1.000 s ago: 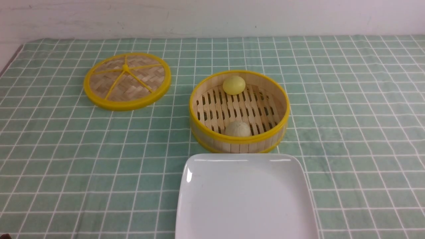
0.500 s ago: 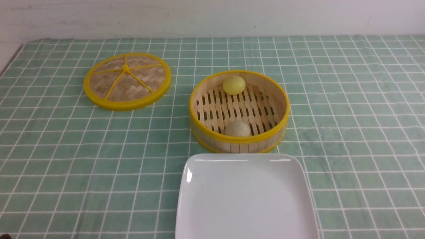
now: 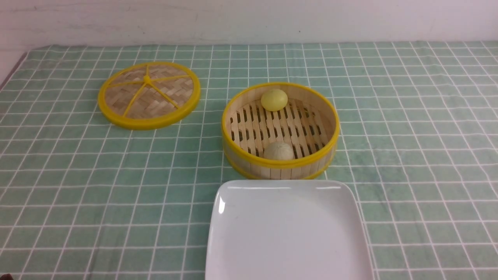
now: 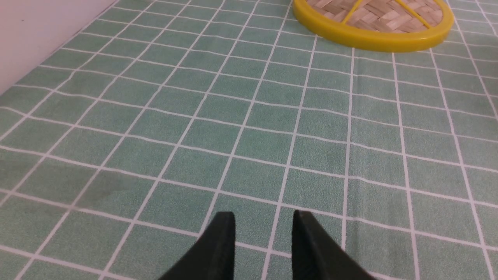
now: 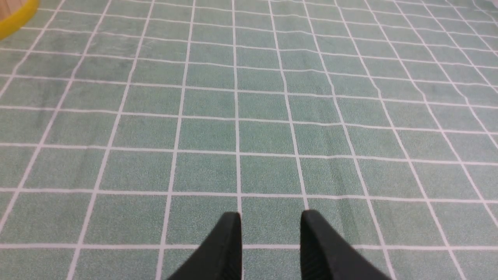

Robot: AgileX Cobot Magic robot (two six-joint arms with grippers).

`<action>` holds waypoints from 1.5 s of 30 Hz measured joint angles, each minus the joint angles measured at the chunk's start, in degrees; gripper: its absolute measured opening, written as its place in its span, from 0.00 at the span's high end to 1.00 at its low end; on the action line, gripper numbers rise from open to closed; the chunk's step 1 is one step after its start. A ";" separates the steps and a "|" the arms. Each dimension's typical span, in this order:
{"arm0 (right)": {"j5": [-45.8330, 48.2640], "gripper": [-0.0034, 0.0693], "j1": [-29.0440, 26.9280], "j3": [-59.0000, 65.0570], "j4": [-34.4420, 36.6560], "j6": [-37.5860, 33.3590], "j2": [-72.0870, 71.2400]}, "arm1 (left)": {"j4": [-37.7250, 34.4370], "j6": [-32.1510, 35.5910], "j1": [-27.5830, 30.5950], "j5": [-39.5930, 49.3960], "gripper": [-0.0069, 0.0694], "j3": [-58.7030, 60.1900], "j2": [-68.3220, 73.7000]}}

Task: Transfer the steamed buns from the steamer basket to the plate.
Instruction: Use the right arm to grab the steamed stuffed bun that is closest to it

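Only the tips of the robot show. The left gripper (image 4: 263,222) has two black fingers (image 4: 218,252), wide at the base and narrow at the tip, like little wedges. The right gripper (image 5: 271,222) looks the same, dull black, with faint ridges inside one of its fingers.

plate (image 3: 288,233): near edge cut off | pale bun (image 3: 278,149): base behind basket wall (image 3: 272,169)

L gripper (image 4: 263,218): tips apart, green chk cloth (image 4: 233,116) seen btwn | yellow-rim lid (image 4: 369,39) well ahead, on cloth
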 joint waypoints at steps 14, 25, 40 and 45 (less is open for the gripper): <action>-3.91 0.62 0.00 -2.98 5.40 1.49 0.00 | 0.00 0.00 0.00 0.00 0.60 0.00 0.00; 0.32 0.62 0.00 -26.23 17.90 1.49 -0.03 | 0.00 0.00 0.00 0.00 0.60 0.00 0.00; -6.97 0.62 0.00 -28.45 24.34 2.99 -0.34 | 0.06 0.00 0.00 0.00 0.60 0.00 0.00; -6.80 0.62 0.00 -28.45 24.50 2.99 -0.34 | 3.69 0.05 0.00 0.07 0.60 0.00 0.00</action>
